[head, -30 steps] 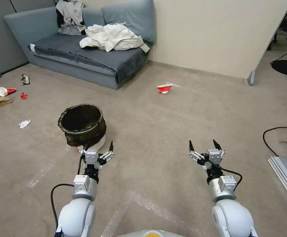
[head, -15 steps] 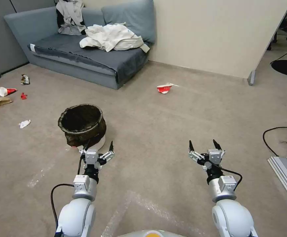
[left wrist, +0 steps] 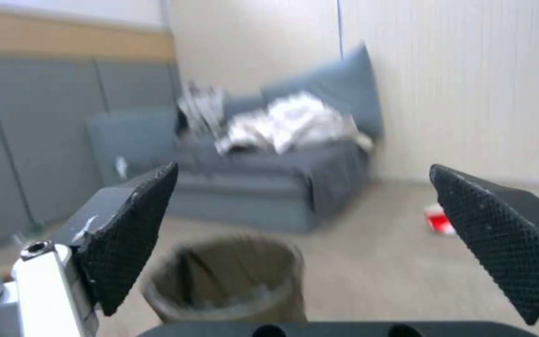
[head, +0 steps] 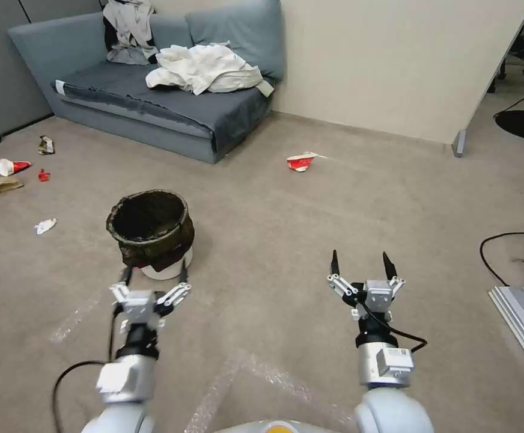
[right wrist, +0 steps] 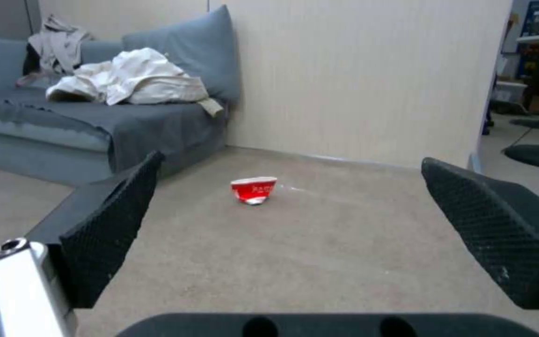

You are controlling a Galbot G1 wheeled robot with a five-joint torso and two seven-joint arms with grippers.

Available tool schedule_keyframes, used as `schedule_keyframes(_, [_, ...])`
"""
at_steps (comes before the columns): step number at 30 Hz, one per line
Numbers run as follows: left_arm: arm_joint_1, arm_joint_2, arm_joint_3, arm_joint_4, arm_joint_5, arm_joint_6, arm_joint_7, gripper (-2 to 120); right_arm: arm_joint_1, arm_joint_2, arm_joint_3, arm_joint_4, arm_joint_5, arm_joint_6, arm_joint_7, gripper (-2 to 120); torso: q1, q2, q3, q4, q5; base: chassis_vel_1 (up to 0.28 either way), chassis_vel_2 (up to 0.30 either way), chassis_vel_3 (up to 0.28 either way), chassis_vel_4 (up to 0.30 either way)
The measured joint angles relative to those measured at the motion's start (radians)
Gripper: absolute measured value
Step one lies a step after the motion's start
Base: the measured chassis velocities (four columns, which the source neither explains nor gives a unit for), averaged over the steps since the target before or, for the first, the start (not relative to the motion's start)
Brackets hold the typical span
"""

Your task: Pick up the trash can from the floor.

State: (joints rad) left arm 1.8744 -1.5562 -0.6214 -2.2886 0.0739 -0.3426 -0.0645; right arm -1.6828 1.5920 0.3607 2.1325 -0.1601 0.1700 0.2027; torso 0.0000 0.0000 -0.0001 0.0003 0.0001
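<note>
The trash can [head: 152,231], a white bin with a dark crinkled liner over its rim, stands upright on the floor [head: 274,240] at about 11 o'clock from the robot. The left gripper [head: 154,279] hovers just short of its near side, jaws spread wide and holding nothing; in the left wrist view the can [left wrist: 229,278] sits between and beyond the two fingers [left wrist: 129,234]. The right gripper [head: 361,264] hangs at 1 o'clock, well apart from the can, jaws likewise open and empty.

A crushed red-and-white paper cup [head: 301,160] lies at 12 o'clock on bare carpet. More litter sits at 10 o'clock: another cup [head: 11,166], a white crumpled scrap [head: 44,226] and wrappers. A grey sofa [head: 154,108] with heaped pale cloth [head: 205,69] stands beyond the can, against a cream partition wall [head: 406,66].

The carpet is beige-grey with pale scuffs. At 3 o'clock a black cable [head: 502,246] and a metal rail [head: 523,325] lie on the floor to the right of the right arm.
</note>
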Motion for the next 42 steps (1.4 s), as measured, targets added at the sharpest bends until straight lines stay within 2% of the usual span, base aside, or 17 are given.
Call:
schedule_keyframes(1, [0.022,-0.004,-0.005,-0.020,0.005,-0.025,-0.005,100,-0.001,0.000,0.000,0.000,0.001,0.001,0.000,100,0.000,0.000,0.000,0.0002,0.0007,0.000,0.000,0.000,0.000])
schedule_keyframes(3, [0.032,-0.006,-0.010,-0.026,0.007,-0.031,-0.004,100,-0.001,-0.001,0.001,0.000,0.002,0.001,0.000,100,0.000,0.000,0.000,-0.0005,-0.0003,0.000,0.000,0.000,0.000])
schedule_keyframes(4, [0.056,-0.006,-0.026,-0.027,0.008,-0.028,0.003,100,-0.001,-0.001,0.003,0.000,0.004,0.001,0.001,100,0.000,0.000,0.000,-0.0009,-0.0007,0.000,0.000,0.000,0.000])
schedule_keyframes(5, [0.084,-0.006,-0.039,-0.027,0.007,-0.012,0.015,100,0.000,-0.004,0.008,0.000,0.009,0.001,0.001,100,0.000,0.000,0.000,0.0003,0.0002,0.000,0.000,0.000,0.000])
schedule_keyframes(8, [0.099,-0.005,-0.056,-0.019,0.003,0.011,0.032,100,0.006,-0.012,0.024,-0.004,0.014,0.001,0.001,100,0.000,0.000,0.000,0.0000,-0.0003,0.000,0.000,0.000,0.000])
schedule_keyframes(13, [0.098,0.003,-0.072,0.001,-0.014,0.021,0.048,100,0.012,-0.023,0.042,-0.006,0.017,0.001,0.001,100,0.000,0.000,0.000,-0.0004,-0.0001,0.000,0.000,0.000,0.000])
schedule_keyframes(29, [0.102,0.033,-0.079,-0.013,-0.115,0.080,0.091,100,0.012,-0.037,0.092,0.001,0.026,-0.009,0.016,100,0.000,0.000,0.000,-0.0003,-0.0001,0.000,0.000,0.000,0.000])
schedule_keyframes(37, [0.118,0.041,-0.076,-0.017,-0.116,0.088,0.145,100,0.003,-0.040,0.115,0.005,0.035,-0.009,0.015,100,0.000,0.000,0.000,-0.0002,0.0000,0.000,0.000,0.000,0.000])
schedule_keyframes(42, [0.117,0.036,-0.073,-0.013,-0.109,0.088,0.145,100,0.003,-0.038,0.113,0.005,0.036,-0.009,0.015,100,0.000,0.000,0.000,-0.0003,-0.0001,0.000,0.000,0.000,0.000])
